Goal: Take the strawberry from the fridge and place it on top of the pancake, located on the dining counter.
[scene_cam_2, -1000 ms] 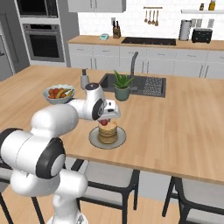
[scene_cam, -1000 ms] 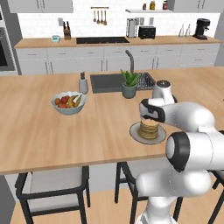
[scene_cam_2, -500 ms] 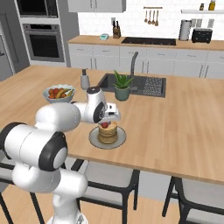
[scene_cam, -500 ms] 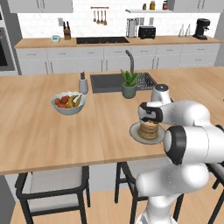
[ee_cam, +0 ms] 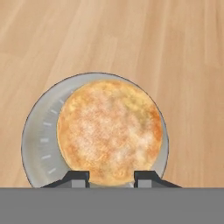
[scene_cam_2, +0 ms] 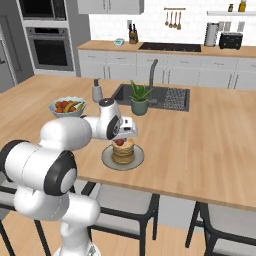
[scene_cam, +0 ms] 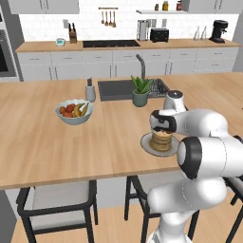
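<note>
- Strawberry: small red berry seen from the right base camera directly over the pancake, at the gripper; whether it already rests on the top cake or hangs just above cannot be told.
- Fingers: set narrow, tips low over the near rim of the stack; judged as pinching the berry.
- Step in hand: placing. The fridge part is judged done; what remains is the release.
- Next move calls for: a small opening of the jaws with the berry over the middle of the stack, then a straight lift. A round berry may roll, so let go low and centred.
- Pancake, hand view: round, golden, top face bare and flat, sitting slightly right of centre on the plate.
- Plate, left base view: on the dining counter, near its near edge; a berry rolling off the near side could leave the counter.
- Open room: bare wood to left and right of the plate; fruit bowl, plant and sink lie well apart on the far side. Space above is free.
</note>
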You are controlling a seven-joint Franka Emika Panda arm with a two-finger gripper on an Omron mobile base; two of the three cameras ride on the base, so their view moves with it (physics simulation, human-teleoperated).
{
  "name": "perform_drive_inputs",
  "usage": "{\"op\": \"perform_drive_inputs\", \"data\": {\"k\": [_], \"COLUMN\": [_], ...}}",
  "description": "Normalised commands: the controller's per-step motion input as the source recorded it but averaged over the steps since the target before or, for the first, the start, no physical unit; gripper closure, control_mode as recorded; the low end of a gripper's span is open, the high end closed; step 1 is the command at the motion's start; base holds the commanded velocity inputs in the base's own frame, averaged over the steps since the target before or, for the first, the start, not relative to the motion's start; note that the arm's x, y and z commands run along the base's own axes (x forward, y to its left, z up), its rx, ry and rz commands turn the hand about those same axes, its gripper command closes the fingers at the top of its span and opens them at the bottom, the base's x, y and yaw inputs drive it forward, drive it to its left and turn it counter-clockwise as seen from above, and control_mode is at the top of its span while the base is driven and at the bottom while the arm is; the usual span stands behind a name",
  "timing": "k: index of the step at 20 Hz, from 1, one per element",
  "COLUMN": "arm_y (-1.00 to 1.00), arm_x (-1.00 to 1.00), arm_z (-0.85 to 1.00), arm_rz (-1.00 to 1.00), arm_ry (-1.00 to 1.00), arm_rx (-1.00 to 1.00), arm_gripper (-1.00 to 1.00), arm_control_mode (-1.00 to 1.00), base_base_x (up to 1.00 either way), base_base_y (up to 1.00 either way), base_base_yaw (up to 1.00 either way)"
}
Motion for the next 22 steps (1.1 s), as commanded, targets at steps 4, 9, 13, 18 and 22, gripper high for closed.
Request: {"op": "perform_drive_inputs", "data": {"k": [4, 9, 13, 18, 22], "arm_y": [0.00, 0.03, 0.03, 0.00, 0.00], "arm_x": [0.12, 0.31, 0.11, 0.00, 0.00], "arm_z": [0.01, -0.06, -0.11, -0.27, -0.32], "arm_rz": [0.00, 0.00, 0.01, 0.04, 0.03], "arm_ry": [0.00, 0.00, 0.00, 0.00, 0.01], "arm_rx": [0.00, 0.00, 0.00, 0.00, 0.00], "arm_gripper": [1.00, 1.00, 1.00, 1.00, 1.00], "arm_control_mode": [-1.00, -1.00, -1.00, -1.00, -1.00], "base_base_x": [0.00, 0.00, 0.00, 0.00, 0.00], "base_base_y": [0.00, 0.00, 0.00, 0.00, 0.00], "base_base_yaw": [0.00, 0.00, 0.00, 0.00, 0.00]}}
